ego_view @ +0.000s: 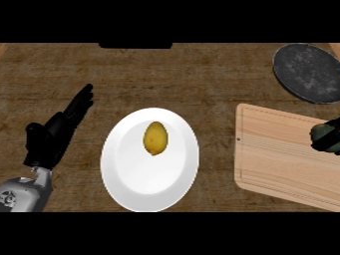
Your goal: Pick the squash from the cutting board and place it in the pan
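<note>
White plate [128,184] holds lemon [155,138]; pan [311,72] empty.

This is a kitchen, by the look of the worktop: a dark, wood-grained counter [202,74] fills the frame. A dark round pan [311,72] sits at the upper right, a pale wooden cutting board [275,159] lies at the right, and a white plate [150,189] in the middle carries what seems to be a lemon [155,138].
</note>
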### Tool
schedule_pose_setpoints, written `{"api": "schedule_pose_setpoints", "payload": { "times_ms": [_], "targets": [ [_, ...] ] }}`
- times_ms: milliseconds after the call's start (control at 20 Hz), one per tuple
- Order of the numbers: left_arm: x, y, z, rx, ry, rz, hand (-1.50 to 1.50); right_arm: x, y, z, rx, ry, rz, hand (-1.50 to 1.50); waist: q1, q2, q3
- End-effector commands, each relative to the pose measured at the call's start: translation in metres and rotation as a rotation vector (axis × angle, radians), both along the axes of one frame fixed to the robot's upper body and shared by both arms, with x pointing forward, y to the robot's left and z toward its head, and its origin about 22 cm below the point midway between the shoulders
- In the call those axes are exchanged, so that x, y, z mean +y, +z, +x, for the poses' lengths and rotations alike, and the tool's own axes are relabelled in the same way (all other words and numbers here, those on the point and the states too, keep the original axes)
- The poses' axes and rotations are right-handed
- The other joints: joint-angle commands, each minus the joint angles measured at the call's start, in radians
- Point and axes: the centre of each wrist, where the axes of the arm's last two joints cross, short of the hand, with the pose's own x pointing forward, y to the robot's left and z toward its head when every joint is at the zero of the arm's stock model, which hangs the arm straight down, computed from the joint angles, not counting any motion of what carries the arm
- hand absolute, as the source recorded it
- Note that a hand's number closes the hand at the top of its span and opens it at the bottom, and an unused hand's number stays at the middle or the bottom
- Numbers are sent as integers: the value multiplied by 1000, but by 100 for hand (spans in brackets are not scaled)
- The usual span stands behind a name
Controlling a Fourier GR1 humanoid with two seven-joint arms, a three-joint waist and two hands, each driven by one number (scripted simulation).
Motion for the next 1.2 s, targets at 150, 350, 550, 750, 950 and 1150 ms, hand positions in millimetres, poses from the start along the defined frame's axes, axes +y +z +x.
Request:
{"api": "schedule_pose_setpoints", "payload": {
  "times_ms": [150,350,550,750,950,1150],
  "targets": [
    [3,-19,4,11,2,11,0,11,-4,4,64,44,37,150,-2,7,13],
    [34,-6,-6,8,-9,1,0,12,5,-2,3,35,-15,150,0,5,12],
    [13,-24,-1,-2,-5,1,0,11,15,4,-77,33,-113,150,1,7,13],
    [7,-16,-7,23,-3,-2,0,127,46,1,-446,567,-88,150,3,-9,12],
    [10,-15,-7,16,3,6,0,188,74,-23,-726,890,-146,150,-9,-20,11],
    [23,-17,-9,36,49,-5,0,204,101,-51,-1020,892,-282,150,-30,-17,12]
  ]
}}
